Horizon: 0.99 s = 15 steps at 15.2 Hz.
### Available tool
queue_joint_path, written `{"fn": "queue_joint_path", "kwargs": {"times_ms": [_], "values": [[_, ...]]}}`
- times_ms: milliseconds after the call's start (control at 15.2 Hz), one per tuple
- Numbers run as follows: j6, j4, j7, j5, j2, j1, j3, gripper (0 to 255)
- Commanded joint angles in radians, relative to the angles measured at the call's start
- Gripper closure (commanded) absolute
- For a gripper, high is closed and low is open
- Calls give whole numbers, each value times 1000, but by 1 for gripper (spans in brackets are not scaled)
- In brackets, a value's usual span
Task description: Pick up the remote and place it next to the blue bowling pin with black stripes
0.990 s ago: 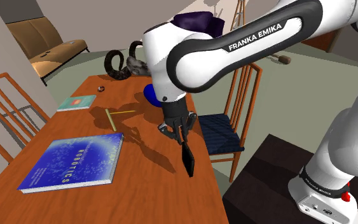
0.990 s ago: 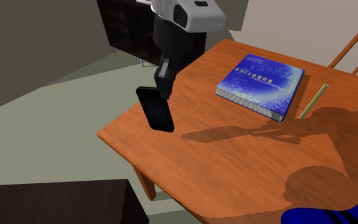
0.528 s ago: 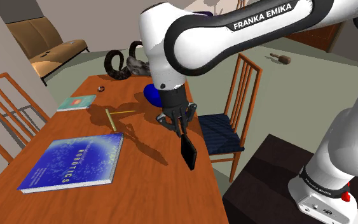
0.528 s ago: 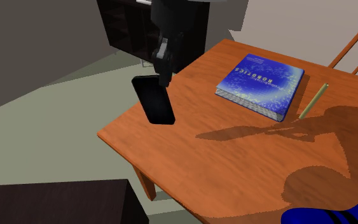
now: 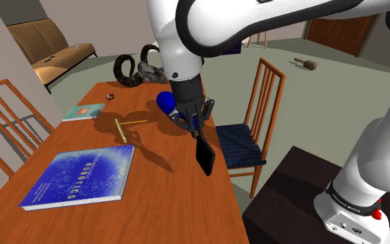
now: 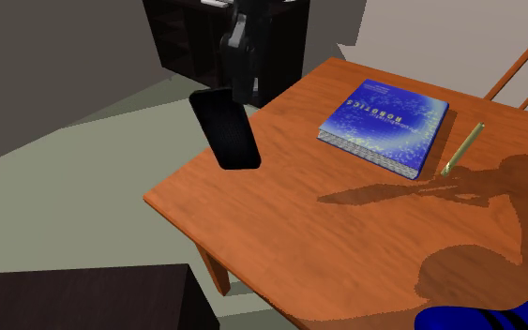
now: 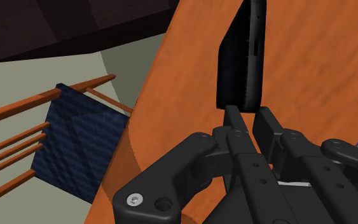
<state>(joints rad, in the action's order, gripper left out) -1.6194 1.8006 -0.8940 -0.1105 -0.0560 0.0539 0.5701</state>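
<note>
In the shoulder view the black hand [image 5: 199,132] hung fingers-down from the white arm, clenched on the top end of the remote [image 5: 206,157]. The remote was a flat, glossy black slab with rounded corners, dangling under the fingers, clear of the smooth orange-brown wooden table [image 5: 160,181]. Just behind the hand stood the rounded blue bowling pin [image 5: 164,102], partly hidden. A broad blue book [image 5: 82,173] lay flat, well apart from the hand.

In the second exterior view the hand [image 6: 241,89] pinched the remote [image 6: 224,129] by its upper edge, and the slab hung tilted below it. The bowling pin [image 6: 496,317] showed as a blue curve with black stripes, well apart from the hand.

In the wrist view the fingers [image 7: 235,122] clasped the remote [image 7: 242,54], seen edge-on and thin, straight ahead of them over the grained table [image 7: 311,70]. Beside the table's edge sat a chair [image 7: 75,143] with a dark blue woven cushion.
</note>
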Motion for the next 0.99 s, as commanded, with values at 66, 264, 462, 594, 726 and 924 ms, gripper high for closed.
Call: {"fn": "queue_joint_path", "kwargs": {"times_ms": [66, 264, 462, 594, 726, 924], "values": [[41, -42, -6, 1, 2, 1, 1, 255], [81, -88, -11, 4, 7, 1, 1, 255], [123, -136, -17, 7, 15, 1, 2, 255], [151, -170, -22, 11, 22, 2, 3, 255], [179, -205, -28, 14, 30, 3, 4, 255], [195, -230, 14, 28, 44, -18, -17, 255]]}}
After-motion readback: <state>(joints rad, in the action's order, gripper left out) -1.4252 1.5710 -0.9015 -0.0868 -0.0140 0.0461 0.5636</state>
